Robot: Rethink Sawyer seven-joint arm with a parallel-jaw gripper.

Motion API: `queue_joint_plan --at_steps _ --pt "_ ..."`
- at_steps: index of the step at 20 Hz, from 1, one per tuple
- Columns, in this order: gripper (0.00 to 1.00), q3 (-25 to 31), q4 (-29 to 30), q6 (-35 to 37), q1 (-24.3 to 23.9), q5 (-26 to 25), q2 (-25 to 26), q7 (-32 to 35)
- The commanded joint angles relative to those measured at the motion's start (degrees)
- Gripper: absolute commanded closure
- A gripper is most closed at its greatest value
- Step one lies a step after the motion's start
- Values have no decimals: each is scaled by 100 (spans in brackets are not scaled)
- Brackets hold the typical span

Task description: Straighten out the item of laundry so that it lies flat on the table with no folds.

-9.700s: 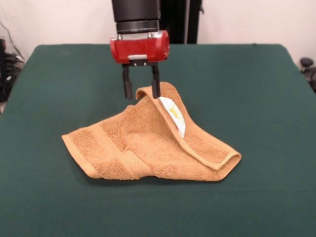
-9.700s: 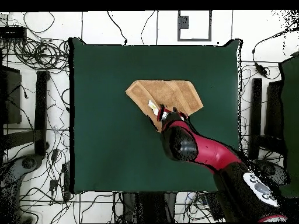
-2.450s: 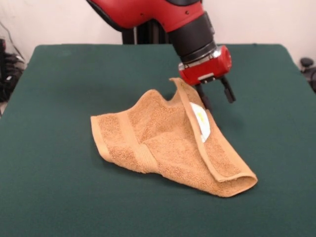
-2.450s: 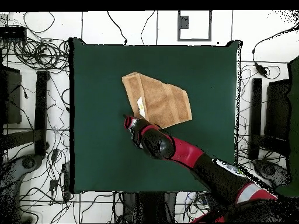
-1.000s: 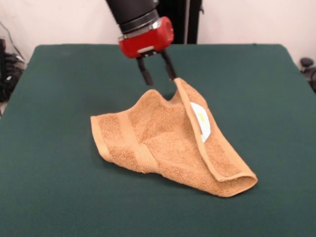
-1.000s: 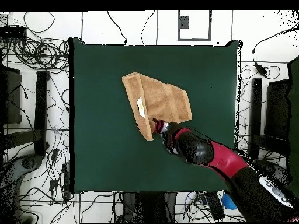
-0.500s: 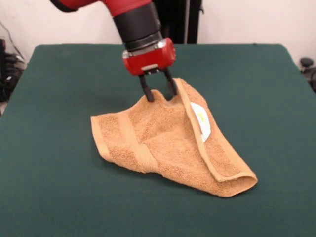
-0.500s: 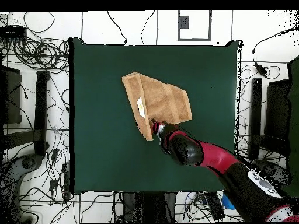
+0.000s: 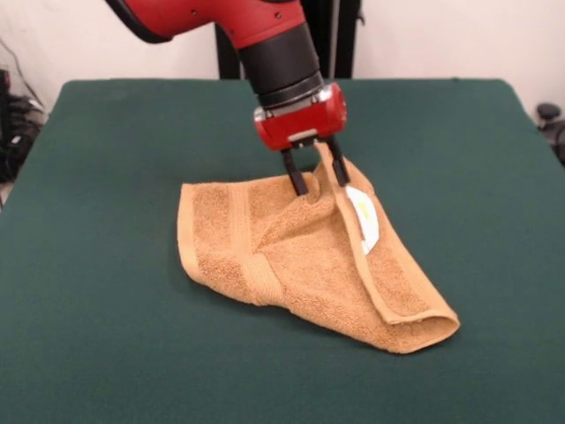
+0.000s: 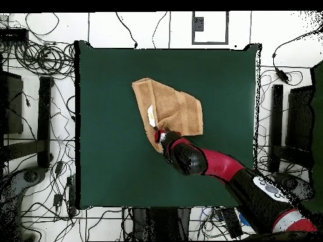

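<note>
The item of laundry [image 9: 291, 265], an orange-tan towel, lies crumpled in the middle of the green table [image 9: 97, 344]. A raised ridge runs from its far corner to the near right, with the white label [image 9: 364, 221] on its side. My gripper [image 9: 316, 178] is down on the far end of that ridge. Its fingers [image 9: 295, 182] stand apart, one either side of the fold, pressing into the cloth. From overhead, the gripper [image 10: 158, 133] meets the towel [image 10: 180, 110] at the corner nearest the robot's base, on the table [image 10: 107, 170].
The red arm [image 10: 214, 165] crosses the table from its lower right corner in the overhead view. Cables and dark stands [image 10: 44, 120] ring the table on the floor. Green cloth surrounds the towel on every side.
The gripper has dropped onto the towel's far ridge and shifted right. The towel's left edge has slid right with it, and the far part has bunched up.
</note>
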Motion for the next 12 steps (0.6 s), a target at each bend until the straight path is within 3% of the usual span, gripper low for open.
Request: queue_joint_plan --at_steps 1,12 --pt "0 17 -544 69 252 10 184 555" --pt "0 27 -374 99 228 52 58 634"
